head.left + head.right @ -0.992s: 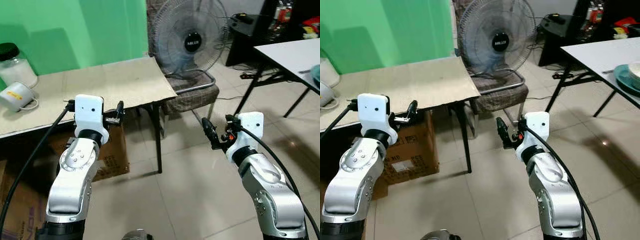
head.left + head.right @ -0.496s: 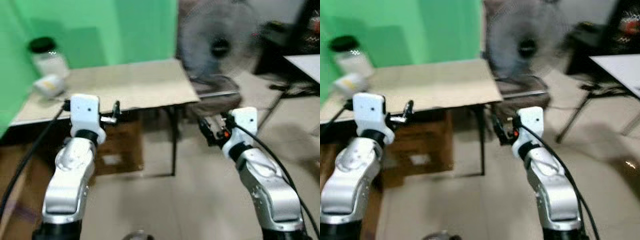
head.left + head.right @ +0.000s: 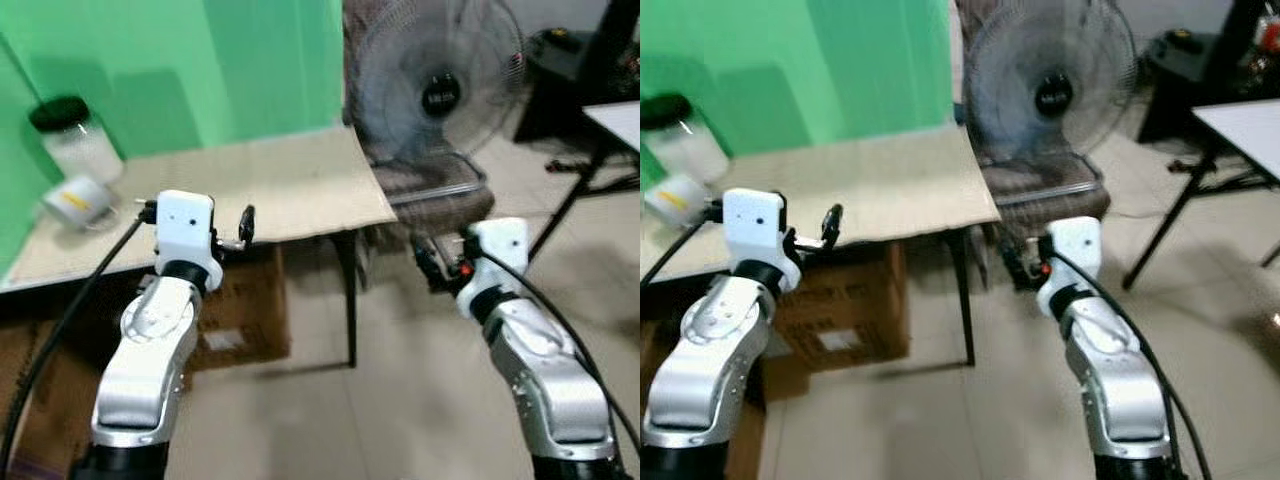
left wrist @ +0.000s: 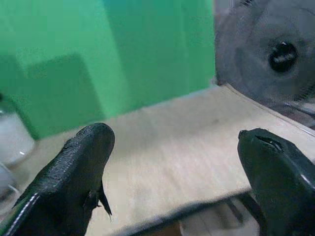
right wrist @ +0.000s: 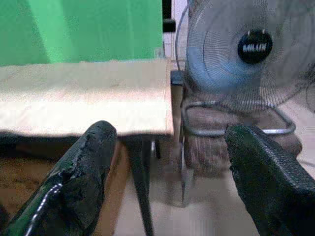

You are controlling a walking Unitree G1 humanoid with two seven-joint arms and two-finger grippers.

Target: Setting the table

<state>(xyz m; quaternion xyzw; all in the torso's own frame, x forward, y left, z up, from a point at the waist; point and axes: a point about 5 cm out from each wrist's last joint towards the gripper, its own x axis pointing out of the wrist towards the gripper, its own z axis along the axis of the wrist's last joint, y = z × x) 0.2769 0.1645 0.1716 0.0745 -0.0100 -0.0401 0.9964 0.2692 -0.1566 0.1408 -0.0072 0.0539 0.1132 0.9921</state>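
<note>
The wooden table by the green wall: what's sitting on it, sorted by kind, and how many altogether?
Jar with black lid: 1
Mug lying on its side: 1
Total on the wooden table: 2

Left arm (image 3: 150,350): silver, raised at lower left of the head view, white wrist block on top. Left gripper (image 4: 172,162): black fingers spread wide, nothing between.
Right arm (image 3: 540,370): silver, raised at lower right. Right gripper (image 5: 167,172): fingers parted wide, empty.
</note>
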